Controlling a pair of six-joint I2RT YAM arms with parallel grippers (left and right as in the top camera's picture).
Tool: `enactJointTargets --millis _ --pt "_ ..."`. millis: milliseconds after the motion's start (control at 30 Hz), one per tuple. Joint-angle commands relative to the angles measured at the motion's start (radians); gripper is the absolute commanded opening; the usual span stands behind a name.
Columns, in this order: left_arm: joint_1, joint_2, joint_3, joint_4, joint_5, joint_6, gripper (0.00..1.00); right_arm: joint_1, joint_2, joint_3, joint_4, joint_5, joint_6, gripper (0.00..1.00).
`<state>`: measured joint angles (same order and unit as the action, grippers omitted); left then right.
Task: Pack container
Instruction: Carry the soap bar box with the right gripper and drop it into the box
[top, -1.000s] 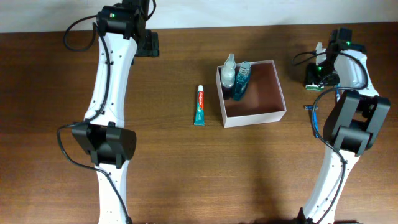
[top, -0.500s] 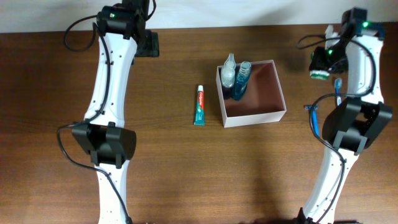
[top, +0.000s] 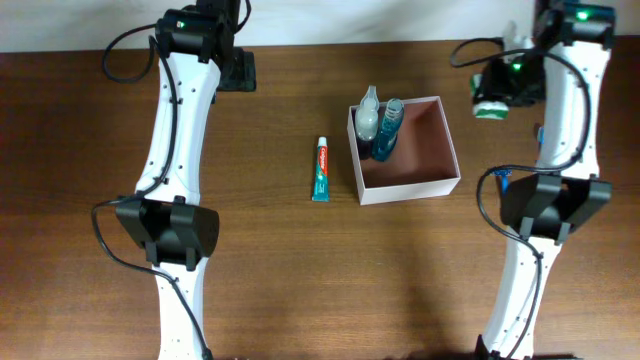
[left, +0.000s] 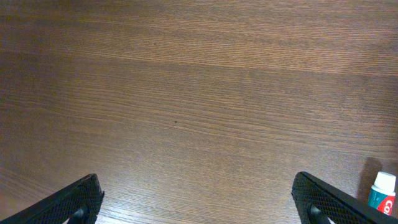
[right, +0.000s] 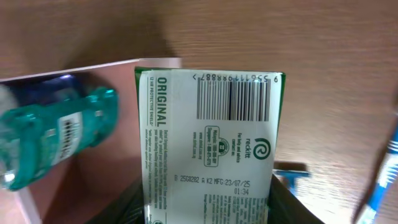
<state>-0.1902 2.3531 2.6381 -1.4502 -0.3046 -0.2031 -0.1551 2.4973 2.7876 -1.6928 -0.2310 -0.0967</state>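
The container (top: 443, 137), a square white-walled box with a reddish-brown inside, sits mid-table and holds a clear bottle (top: 368, 118) and a teal bottle (top: 388, 128) at its left side. My right gripper (top: 497, 90) is shut on a green-white soap packet (right: 208, 143), held in the air just right of the container's far right corner. The container's wall (right: 68, 68) and the teal bottle (right: 56, 134) show in the right wrist view. My left gripper (left: 199, 208) is open and empty over bare wood at the far left.
A toothpaste tube (top: 321, 169) lies left of the container; its cap shows in the left wrist view (left: 382, 190). A blue razor (right: 291, 176) and a blue toothbrush (right: 382, 180) lie on the table right of the container. The table's far edge is close behind both grippers.
My right gripper has lifted the soap packet off the table at the right and carried it up and leftward toward the container. The left arm has not moved.
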Motion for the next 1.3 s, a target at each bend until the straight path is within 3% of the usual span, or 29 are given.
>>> enactJointTargets --millis 0,400,700,1000,1067,1267 --pt "0.003 0.009 -0.003 0.002 -0.018 -0.009 0.99 0.059 -0.03 0.015 -0.006 -0.028 0.01 0.38" --pt "0.003 0.009 -0.003 -0.002 -0.018 -0.009 0.99 0.188 -0.03 -0.042 -0.006 -0.027 0.027 0.38" --pt "0.003 0.009 -0.003 -0.005 -0.018 -0.009 0.99 0.201 -0.03 -0.182 -0.006 -0.02 0.027 0.38" --pt "0.003 0.009 -0.003 -0.005 -0.018 -0.009 0.99 0.201 -0.028 -0.193 0.01 -0.019 0.027 0.39" --pt "0.003 0.009 -0.003 -0.005 -0.018 -0.008 0.99 0.201 -0.024 -0.193 0.03 -0.019 0.027 0.48" --pt "0.003 0.009 -0.003 -0.005 -0.018 -0.008 0.99 0.2 -0.017 -0.193 0.071 -0.003 0.027 0.55"
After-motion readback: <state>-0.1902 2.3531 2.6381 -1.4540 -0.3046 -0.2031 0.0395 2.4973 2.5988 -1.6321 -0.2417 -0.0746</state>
